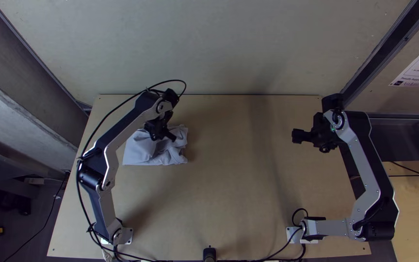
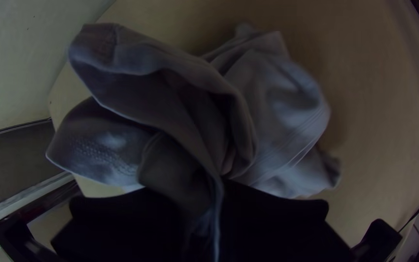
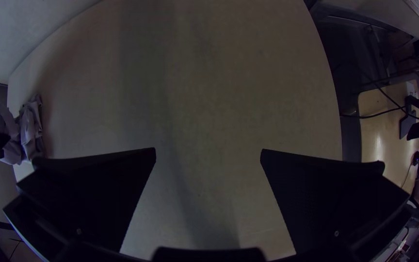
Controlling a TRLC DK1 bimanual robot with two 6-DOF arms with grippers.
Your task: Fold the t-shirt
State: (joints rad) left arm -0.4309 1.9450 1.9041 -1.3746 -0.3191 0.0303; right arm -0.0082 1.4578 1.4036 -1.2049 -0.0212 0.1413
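Pinching a fold of the bunched pale grey cloth t-shirt (image 1: 139, 149), the black two-fingered left hand (image 1: 163, 138) over the left side of the light wooden counter (image 1: 224, 194), the matching right hand (image 1: 310, 143) well apart over the right side, flat fingers spread wide

Lt-grey t-shirt (image 1: 141, 149), bunched w/ a raised fold, L side of tbl (image 1: 229, 184).

The surface (image 1: 229, 194) is pale wood, smooth and matt, the t-shirt (image 1: 141, 148) toward its far left corner is dull, crumpled cloth (its stitching looks ridged), and by the right edge the right arm's links (image 1: 363, 162) look like satin metal, the right gripper (image 1: 310, 141) like matt black plastic.
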